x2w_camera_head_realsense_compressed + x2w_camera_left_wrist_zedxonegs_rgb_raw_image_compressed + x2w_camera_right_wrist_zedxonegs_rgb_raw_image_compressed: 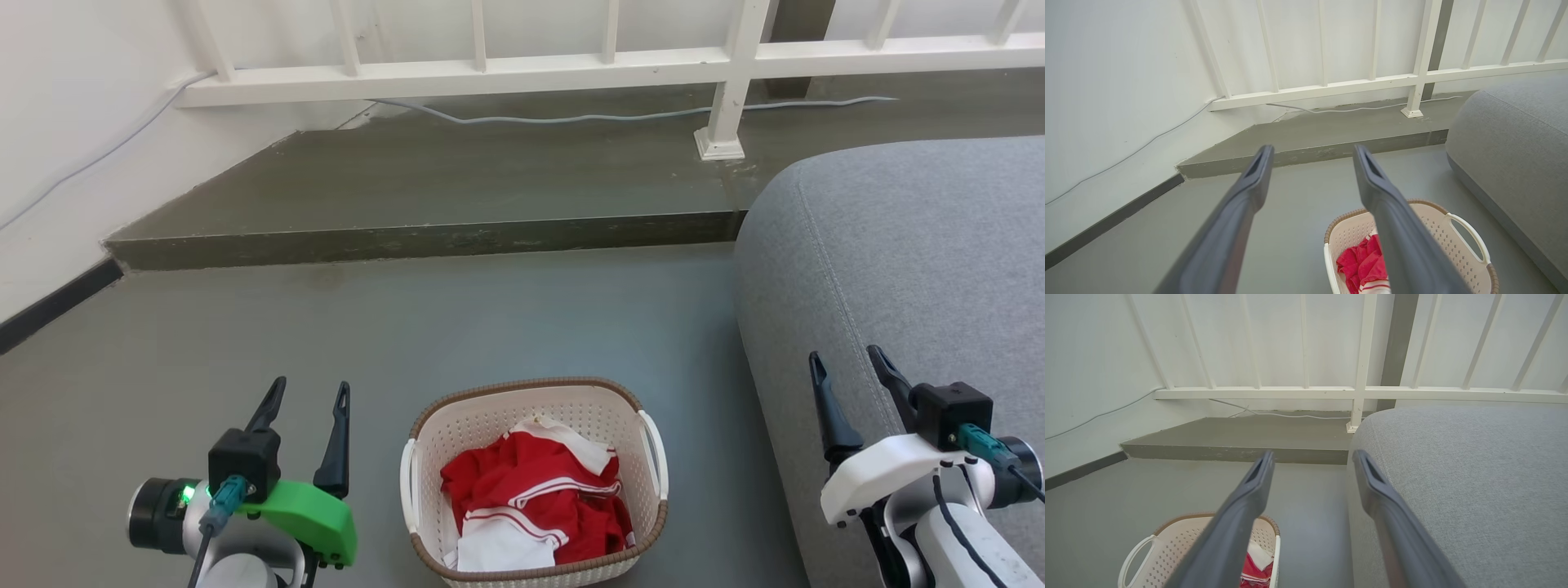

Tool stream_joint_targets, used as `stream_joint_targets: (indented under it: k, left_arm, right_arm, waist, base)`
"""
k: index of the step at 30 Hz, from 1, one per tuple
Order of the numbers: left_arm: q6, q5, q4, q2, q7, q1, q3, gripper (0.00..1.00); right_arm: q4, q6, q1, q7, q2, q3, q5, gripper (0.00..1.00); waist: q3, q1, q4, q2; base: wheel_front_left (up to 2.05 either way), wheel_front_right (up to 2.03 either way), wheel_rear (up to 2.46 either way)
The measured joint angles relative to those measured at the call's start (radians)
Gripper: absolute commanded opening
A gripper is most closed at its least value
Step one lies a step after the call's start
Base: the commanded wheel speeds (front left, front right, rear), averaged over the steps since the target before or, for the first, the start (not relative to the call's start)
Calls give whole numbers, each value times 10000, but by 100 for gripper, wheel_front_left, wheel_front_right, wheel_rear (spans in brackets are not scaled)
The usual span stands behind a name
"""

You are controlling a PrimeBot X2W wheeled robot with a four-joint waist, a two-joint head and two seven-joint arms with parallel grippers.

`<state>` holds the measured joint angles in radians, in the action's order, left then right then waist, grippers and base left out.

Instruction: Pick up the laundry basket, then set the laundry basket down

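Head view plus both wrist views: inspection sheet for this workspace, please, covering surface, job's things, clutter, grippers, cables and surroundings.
Surface: grey floor, with a raised step behind.
Job's things: basket upright on the floor between the two grippers, red and white clothes inside; no gripper touches it.
Clutter: nothing seen.
Grippers: left gripper open, holding nothing, off the basket's left side; right gripper open, holding nothing, by the sofa's edge.
Cables: pale cable lying on the step under the railing; a lead plugged in at each wrist.
Surroundings: white railing, white wall at left, grey sofa at right, near the basket.
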<state>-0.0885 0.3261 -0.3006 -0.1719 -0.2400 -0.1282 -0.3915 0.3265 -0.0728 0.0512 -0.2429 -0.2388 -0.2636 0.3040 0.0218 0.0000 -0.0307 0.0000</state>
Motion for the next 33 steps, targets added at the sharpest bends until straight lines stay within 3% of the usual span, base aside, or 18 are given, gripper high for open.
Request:
stream_joint_targets:
  k: [33]
  left_arm:
    - [0, 38, -522, 215, 2, -221, -44, 100]
  right_arm:
    - [345, 109, 33, -31, -2, -33, 31, 100]
  waist:
    - [-115, 0, -37, 0]
  base:
    - [0, 0, 0]
